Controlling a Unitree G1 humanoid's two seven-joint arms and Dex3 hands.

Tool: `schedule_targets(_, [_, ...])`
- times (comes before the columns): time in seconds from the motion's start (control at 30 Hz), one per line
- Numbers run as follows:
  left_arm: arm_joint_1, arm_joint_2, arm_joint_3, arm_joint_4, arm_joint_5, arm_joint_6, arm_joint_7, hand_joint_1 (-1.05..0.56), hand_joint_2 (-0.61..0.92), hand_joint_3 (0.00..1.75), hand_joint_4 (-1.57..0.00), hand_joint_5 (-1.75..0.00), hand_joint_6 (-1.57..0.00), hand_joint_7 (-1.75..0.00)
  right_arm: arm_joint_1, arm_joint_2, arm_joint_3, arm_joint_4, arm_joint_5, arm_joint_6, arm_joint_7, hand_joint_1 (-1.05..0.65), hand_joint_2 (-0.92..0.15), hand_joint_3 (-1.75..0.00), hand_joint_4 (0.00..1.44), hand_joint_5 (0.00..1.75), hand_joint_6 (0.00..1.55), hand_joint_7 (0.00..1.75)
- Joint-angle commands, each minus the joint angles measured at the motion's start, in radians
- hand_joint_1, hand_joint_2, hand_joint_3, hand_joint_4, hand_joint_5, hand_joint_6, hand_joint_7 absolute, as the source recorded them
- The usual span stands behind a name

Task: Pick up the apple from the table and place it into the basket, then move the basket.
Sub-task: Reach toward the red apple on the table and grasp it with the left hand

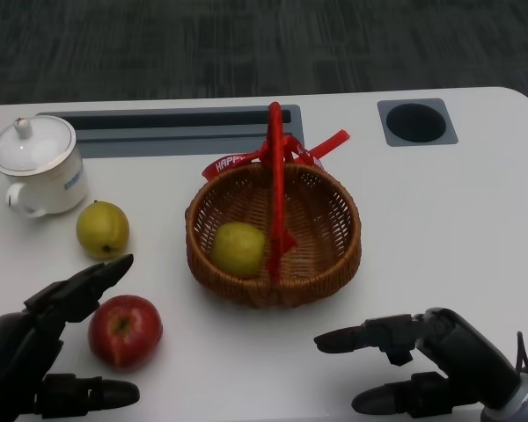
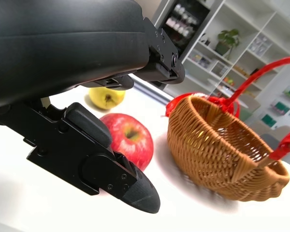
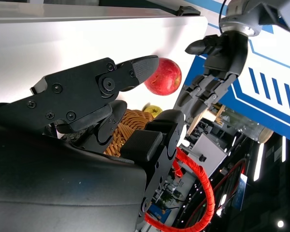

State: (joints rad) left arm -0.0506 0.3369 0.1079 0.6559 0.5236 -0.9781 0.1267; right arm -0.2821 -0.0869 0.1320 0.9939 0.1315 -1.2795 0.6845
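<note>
The red apple point(image 1: 125, 331) sat on the white table point(image 1: 440, 220) near its front edge, left of the basket point(image 1: 273, 233), between the spread fingers of the left hand point(image 1: 44, 352), while the right hand point(image 1: 422, 360) hung open, holding nothing.

I seem to work in an office or showroom: tall white display shelves point(image 2: 217, 43) fill the left wrist view's upper right, grey carpet point(image 1: 246, 44) crosses my head view's top.

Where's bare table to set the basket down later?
The widest bare patch lies right of the basket, between the round recess and the right hand. The left side is crowded: lidded cup, yellow-green fruit, red apple, left hand.
</note>
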Motion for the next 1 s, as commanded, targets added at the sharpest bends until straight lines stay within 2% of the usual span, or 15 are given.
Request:
schedule_targets(0.03, [-0.030,0.022,-0.037,0.064,-0.016,0.020,0.027,-0.82,0.68,0.00,-0.31,-0.03,-0.30,-0.01,-0.004,-0.011,-0.008,-0.004,0.001,-0.005,-0.010,-0.44,-0.82,0.00,0.93,0.00,0.85,0.00])
schedule_targets(0.43, [-0.199,0.011,-0.171,0.376,0.027,0.067,0.221,-0.69,0.69,0.00,-0.44,-0.04,-0.42,-0.03,0.014,-0.015,-0.005,-0.020,0.005,-0.014,-0.018,-0.45,-0.83,0.00,0.94,0.00,0.86,0.00])
schedule_targets(0.7, [-0.263,-0.011,-0.235,0.509,0.023,0.106,0.331,-0.58,0.66,0.00,-0.52,-0.04,-0.49,-0.03,0.024,-0.019,-0.003,-0.031,0.015,-0.009,-0.013,-0.45,-0.83,0.00,0.96,0.01,0.87,0.00])
schedule_targets(0.9, [-0.264,-0.021,-0.270,0.535,-0.004,0.105,0.312,-0.45,0.62,0.00,-0.59,-0.04,-0.56,-0.03,0.029,-0.020,0.002,-0.039,0.023,-0.008,-0.006,-0.44,-0.84,0.00,0.96,0.00,0.88,0.00])
schedule_targets(1.0, [-0.252,-0.048,-0.244,0.535,-0.094,0.074,0.230,-0.28,0.64,0.00,-0.77,-0.08,-0.70,-0.06,0.029,-0.021,0.004,-0.043,0.028,-0.001,-0.001,-0.44,-0.84,0.00,0.97,0.00,0.88,0.00])
